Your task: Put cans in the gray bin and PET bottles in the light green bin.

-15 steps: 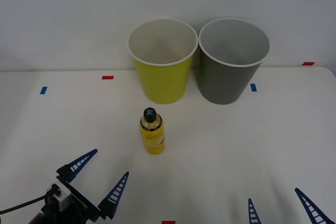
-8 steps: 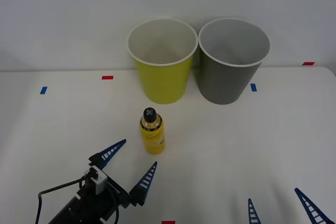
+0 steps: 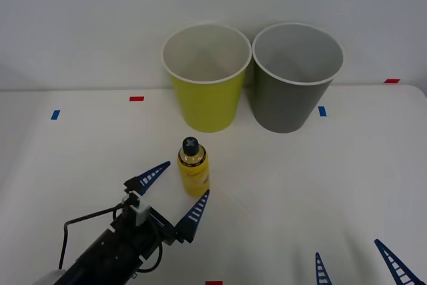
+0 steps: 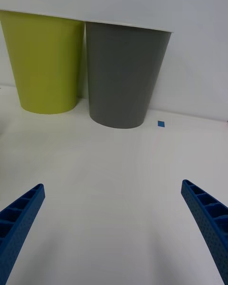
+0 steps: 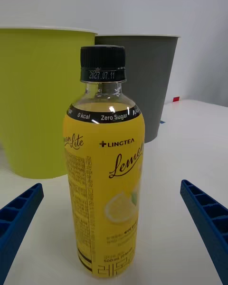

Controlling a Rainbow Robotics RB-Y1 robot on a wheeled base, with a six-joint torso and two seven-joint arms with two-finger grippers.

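A yellow PET bottle [image 3: 193, 167] with a black cap stands upright in the middle of the table; the left wrist view has the PET bottle [image 5: 103, 171] close up and centred. My left gripper [image 3: 175, 190] is open just in front of it, one blue finger to each side, not touching. Behind stand the light green bin [image 3: 206, 77] and, to its right, the gray bin [image 3: 295, 76], both upright. My right gripper [image 3: 357, 263] is open low at the front right, facing the gray bin [image 4: 124, 73] and light green bin [image 4: 45, 61]. No cans are in view.
The white table [image 3: 320, 178] carries small red and blue tape marks [image 3: 137, 99] near the bins and at the front edge. A pale wall rises right behind the bins. A black cable loops along my left arm [image 3: 107, 251].
My left gripper has travelled forward and to the right, from the front left corner up to the bottle, staying open. The right gripper, bottle and bins are unmoved.
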